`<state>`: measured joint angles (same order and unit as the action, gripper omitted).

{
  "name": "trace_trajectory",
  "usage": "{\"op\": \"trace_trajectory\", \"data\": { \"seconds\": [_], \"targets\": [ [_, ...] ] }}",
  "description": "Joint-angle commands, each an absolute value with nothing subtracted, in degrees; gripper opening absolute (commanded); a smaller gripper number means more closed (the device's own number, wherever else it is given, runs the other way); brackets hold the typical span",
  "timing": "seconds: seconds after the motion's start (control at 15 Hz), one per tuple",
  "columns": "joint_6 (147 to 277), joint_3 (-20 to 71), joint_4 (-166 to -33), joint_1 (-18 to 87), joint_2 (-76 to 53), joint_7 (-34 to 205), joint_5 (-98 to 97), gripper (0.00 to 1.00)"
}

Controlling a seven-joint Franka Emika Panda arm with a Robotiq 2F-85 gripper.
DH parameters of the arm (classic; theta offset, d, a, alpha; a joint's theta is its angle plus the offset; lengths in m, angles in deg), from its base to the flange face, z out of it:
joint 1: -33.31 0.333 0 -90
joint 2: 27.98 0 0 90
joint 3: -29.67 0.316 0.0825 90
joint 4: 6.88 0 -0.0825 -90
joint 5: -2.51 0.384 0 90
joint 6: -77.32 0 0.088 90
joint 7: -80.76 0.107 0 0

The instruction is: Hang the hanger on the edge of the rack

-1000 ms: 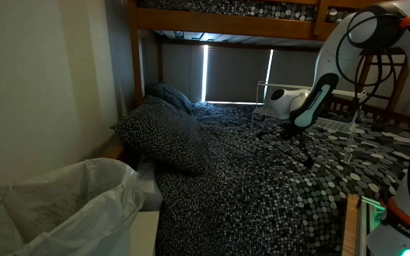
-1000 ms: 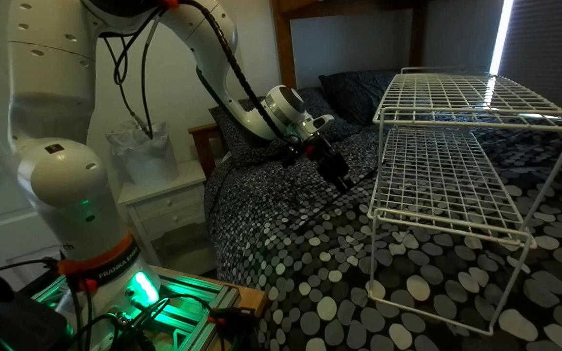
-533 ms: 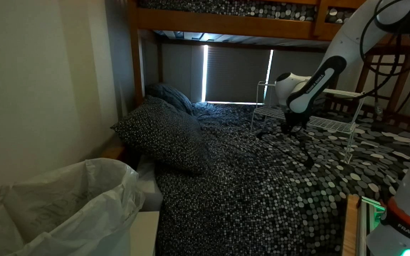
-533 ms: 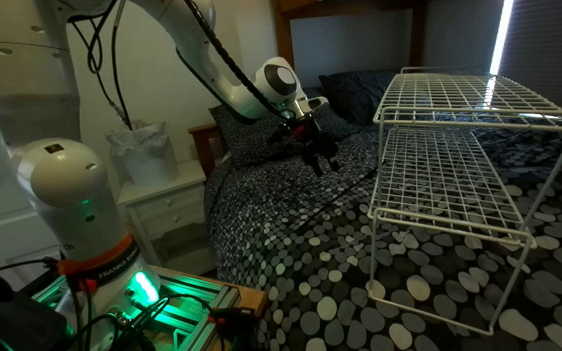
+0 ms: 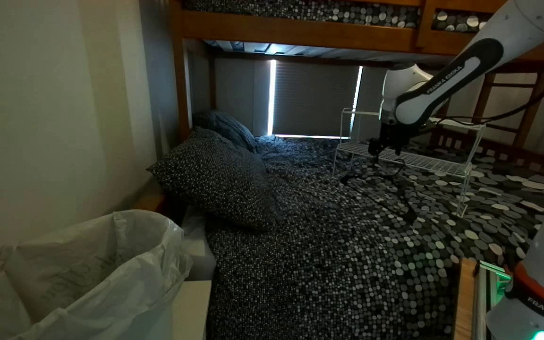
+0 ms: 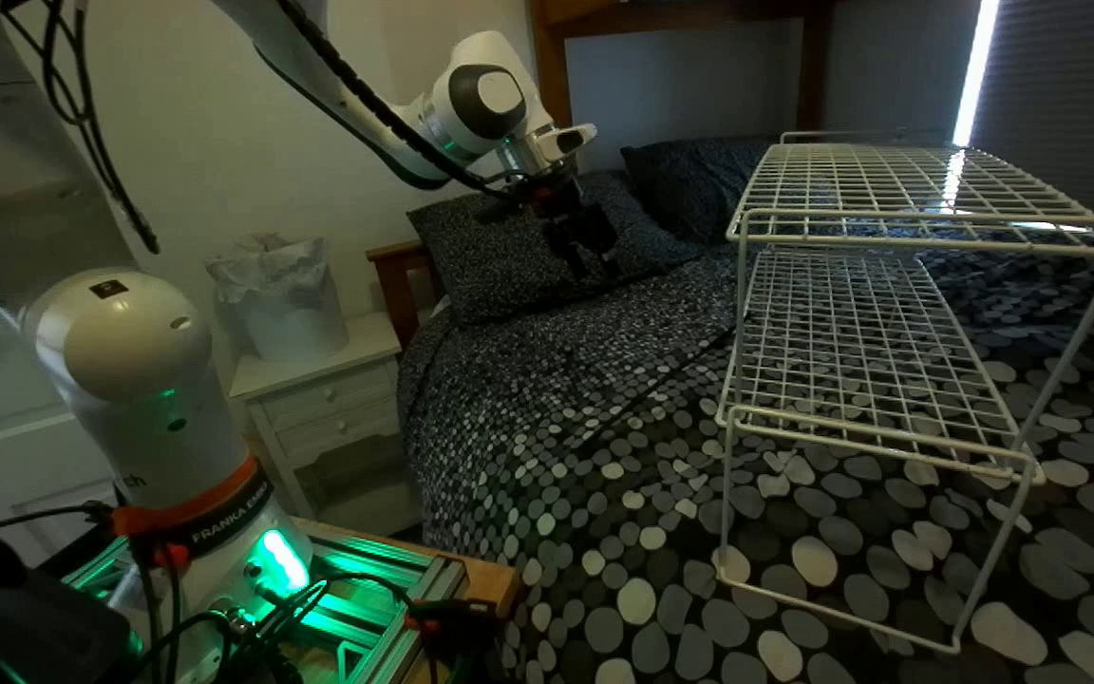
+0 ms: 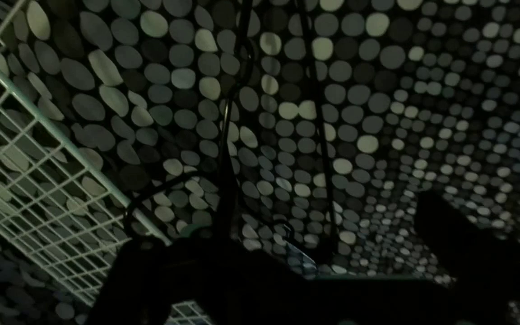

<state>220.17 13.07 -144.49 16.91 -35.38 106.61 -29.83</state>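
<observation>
The tool [image 6: 594,266] is up in the air, wide open with nothing in its grip, and the hanger [image 5: 388,177] is just lying on the bedspread [image 5: 328,264] below, pretty near the white rack [image 6: 927,218].

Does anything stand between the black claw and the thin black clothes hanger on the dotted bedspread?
Nothing visible: the open claw hangs over the hanger; the wrist view, partly hidden by the claw, shows no object between.
</observation>
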Motion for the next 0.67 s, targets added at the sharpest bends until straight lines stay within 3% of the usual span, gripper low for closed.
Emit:
{"op": "trace_trajectory", "data": {
  "seconds": [0.0, 0.33, 0.4, 0.6],
  "targets": [
    [228.51, 13.15, -154.46, 15.57, -46.88, 98.90, -27.30, 1.00],
    [233.69, -1.04, -164.04, 23.82, -59.86, 77.86, -22.82, 1.00],
    [233.37, 9.33, -159.04, 15.83, -52.08, 82.55, -20.94, 1.00],
    [233.85, 4.22, -162.64, 18.38, -57.07, 76.03, -19.30, 1.00]
  ]
}}
